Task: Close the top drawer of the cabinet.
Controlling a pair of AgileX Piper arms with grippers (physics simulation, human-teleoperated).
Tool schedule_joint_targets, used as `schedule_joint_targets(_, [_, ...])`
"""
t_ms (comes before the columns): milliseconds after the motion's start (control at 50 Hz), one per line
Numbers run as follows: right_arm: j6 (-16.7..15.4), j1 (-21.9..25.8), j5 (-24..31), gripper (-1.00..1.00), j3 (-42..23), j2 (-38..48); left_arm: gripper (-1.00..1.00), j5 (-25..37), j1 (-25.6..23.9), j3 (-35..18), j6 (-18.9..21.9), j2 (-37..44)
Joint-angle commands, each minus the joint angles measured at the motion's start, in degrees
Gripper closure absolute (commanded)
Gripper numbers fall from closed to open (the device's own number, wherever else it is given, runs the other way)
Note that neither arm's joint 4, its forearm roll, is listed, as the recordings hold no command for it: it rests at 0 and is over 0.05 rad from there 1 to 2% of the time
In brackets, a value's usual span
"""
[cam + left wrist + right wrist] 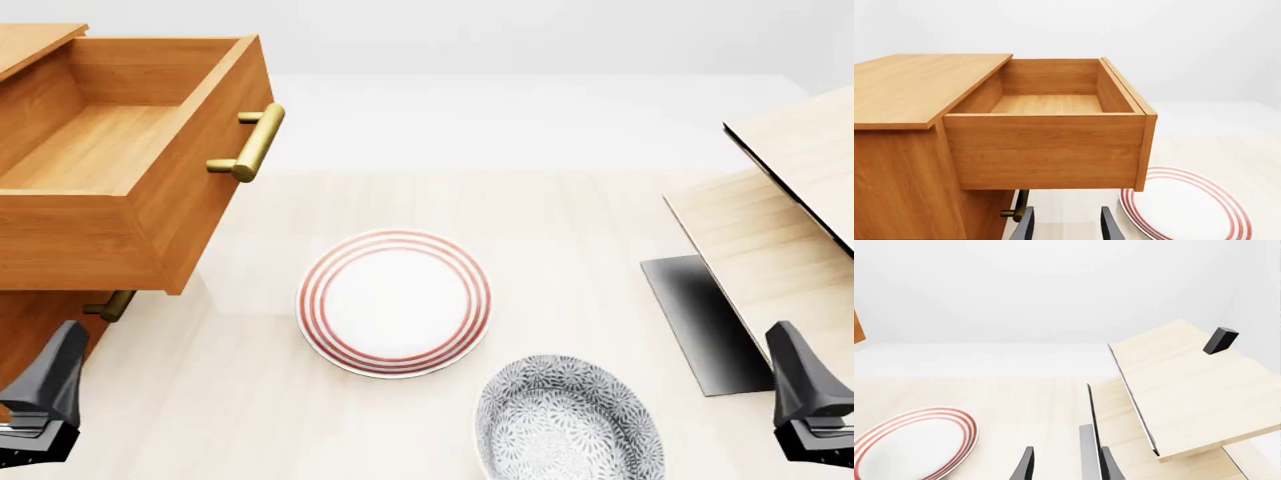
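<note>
Standing here, I'm seeing the cabinet [34, 330] sitting at approx 9–10 o'clock on the table [574, 230] in the front view, w/ the top drawer [127, 170] hanging well out, its inside showing bare wood. Its brass handle [251, 142] is pointing toward table centre; the lower drawer's handle [112, 304] is peeking out beneath, so that one is sitting further in.

The left gripper [47, 395] is hovering at approx 8 o'clock, low by the cabinet's base, near but apart from the drawer. The front view is showing its tips, but can't judge there. The left wrist view is settling it: left gripper [1066, 225] w/ two dark fingers parted, nothing between them, drawer side wall looming right ahead, plus a bit of the lower handle [1018, 206] just beside one finger.

The right gripper [807, 400] is waiting at approx 4 o'clock, well apart from the cabinet. Right wrist view shows the right gripper [1066, 465] w/ fingers likewise spread and holding nothing.

A red-ringed plate [394, 302] is lying mid-table, a grey patterned bowl [570, 420] at approx 5 o'clock near it. A pale wood structure [781, 220] w/ a black panel [701, 320] is standing at approx 3 o'clock; only the right wrist view is showing a small black block [1220, 340] on its top.
</note>
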Motion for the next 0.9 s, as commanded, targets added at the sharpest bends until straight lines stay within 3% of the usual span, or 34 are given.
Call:
schedule_joint_targets(20, [0.02,-0.31,-0.06,-1.00,-0.15,0.27,-1.00,-0.83,0.52,0.48,0.22,0.35])
schedule_joint_targets(640, [-0.29,0.30,0.28,-1.00,-0.29,-0.02,-1.00,-0.99,2.04,0.10,3.06,-0.06])
schedule_joint_targets(900, [-0.23,0.30,0.28,-1.00,-0.26,-0.03,-1.00,9.85,-3.66,-14.81,4.98,-0.06])
